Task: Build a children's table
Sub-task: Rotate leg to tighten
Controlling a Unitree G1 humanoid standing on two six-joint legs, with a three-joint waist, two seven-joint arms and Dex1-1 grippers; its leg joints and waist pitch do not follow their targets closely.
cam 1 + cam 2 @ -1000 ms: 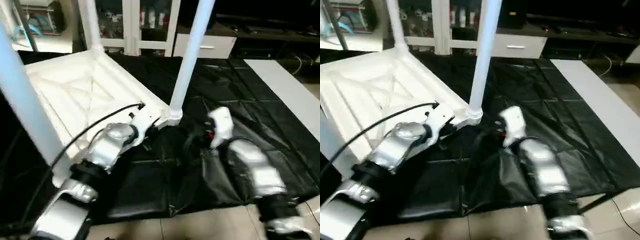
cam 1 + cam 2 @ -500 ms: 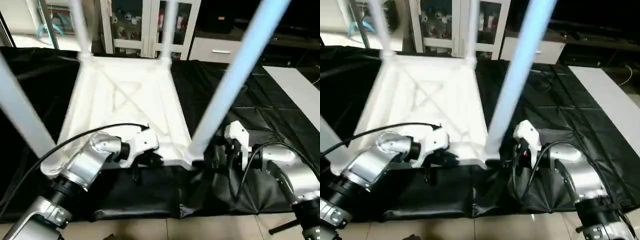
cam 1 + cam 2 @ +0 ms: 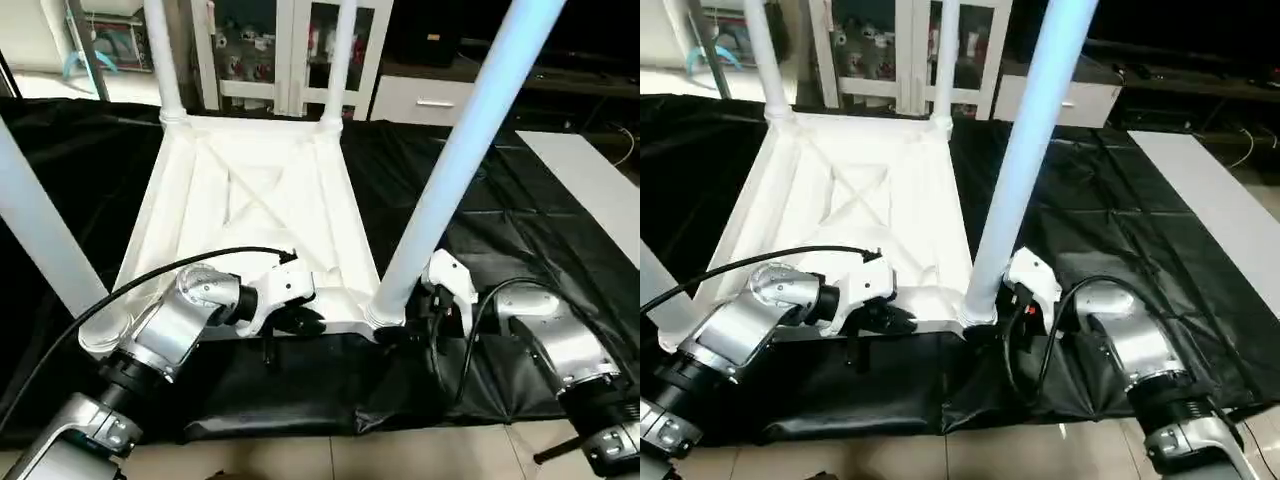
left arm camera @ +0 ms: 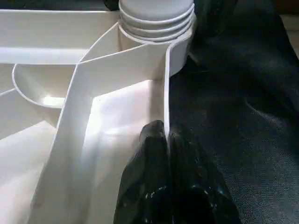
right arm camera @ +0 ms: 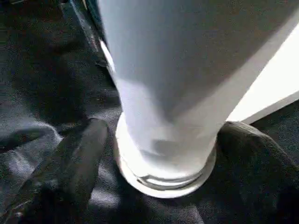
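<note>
Left gripper pinched shut on thin rim wall of upturned table top, on black sheet. Right gripper wide, straddling near-right leg at socket. Light, stiff, slick plastic; best held low. Far legs upright.

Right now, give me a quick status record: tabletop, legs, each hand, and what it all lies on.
tabletop: upside down, ribbed underside up
legs: four standing in the corner sockets; near right leg beside the right hand
left hand: shut, pinching the tabletop's near rim wall
right hand: fingers wide apart, either side of the near right leg's base; contact unclear
surface: black sheet on a work table
</note>
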